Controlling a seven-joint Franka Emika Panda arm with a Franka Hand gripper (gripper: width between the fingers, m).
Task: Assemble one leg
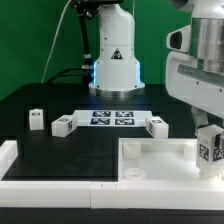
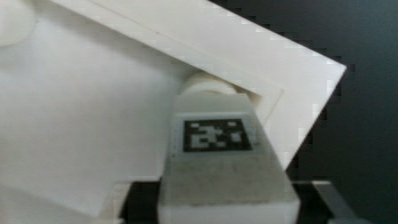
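Now the claw hangs over one corner of the big flat white panel. It is closed tight on the leg, a small white block with a black-and-white square tag. The leg sticks out below the claw and stands straight up. Its tip is right at the round hole in the panel's corner, but it is hard to tell if it is inside. Well away from the claw, the marker board lies on the black table. One spare block sits at the board's end nearer the claw. A second block and a third block sit past its far end.
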